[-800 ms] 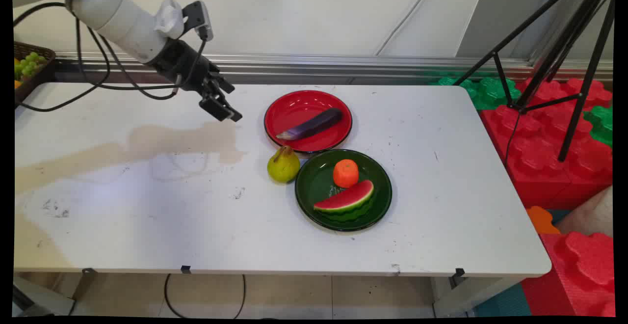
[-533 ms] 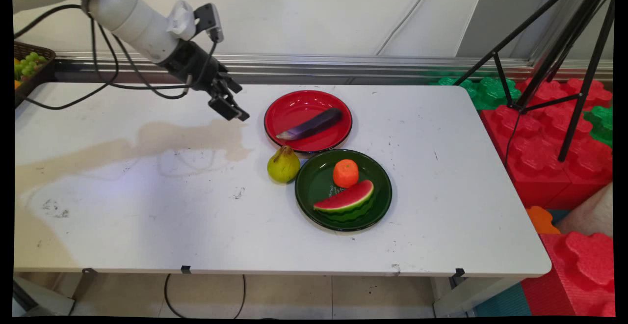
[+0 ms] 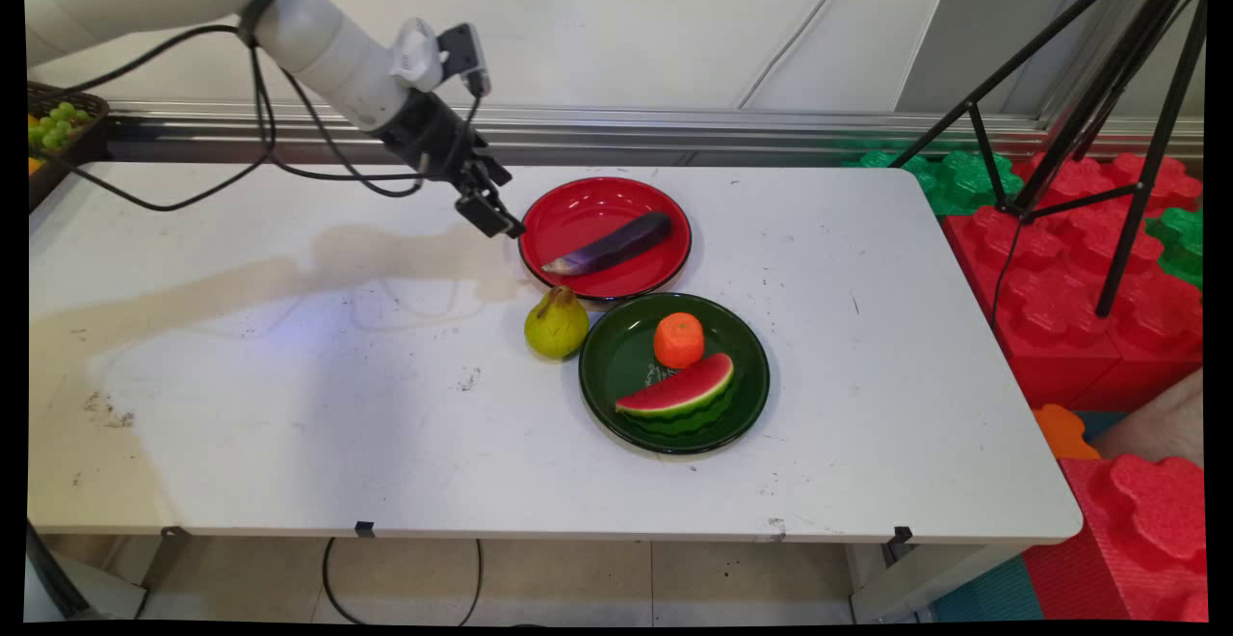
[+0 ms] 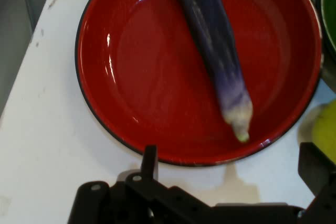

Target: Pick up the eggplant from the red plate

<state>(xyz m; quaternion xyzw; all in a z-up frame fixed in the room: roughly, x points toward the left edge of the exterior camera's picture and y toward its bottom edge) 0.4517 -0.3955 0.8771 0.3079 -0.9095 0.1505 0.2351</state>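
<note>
In the main view, a white arm reaches in from the upper left, and its black gripper point(image 3: 493, 217) hangs a hand's breadth above the counter point(image 3: 289, 405), at the left rim of a red plate point(image 3: 588, 207). An eggplant point(image 3: 609, 244) lies slantwise across that plate. Just in front of the plate sits a pear point(image 3: 556, 324), close beside a green plate point(image 3: 616, 366) holding an orange point(image 3: 678, 339) and a watermelon slice point(image 3: 676, 388). In the hand view, the gripper point(image 4: 236, 169) is open and empty, with one finger point(image 4: 149, 162) at the plate's near rim and the other at the right edge. The eggplant point(image 4: 215, 45) runs away from the camera, pale tip nearest, roughly in line with the middle of the finger gap. To take the eggplant well, a fair judgement is that the fingers should straddle its narrow width at mid-body, clear of the plate's raised rim.
</note>
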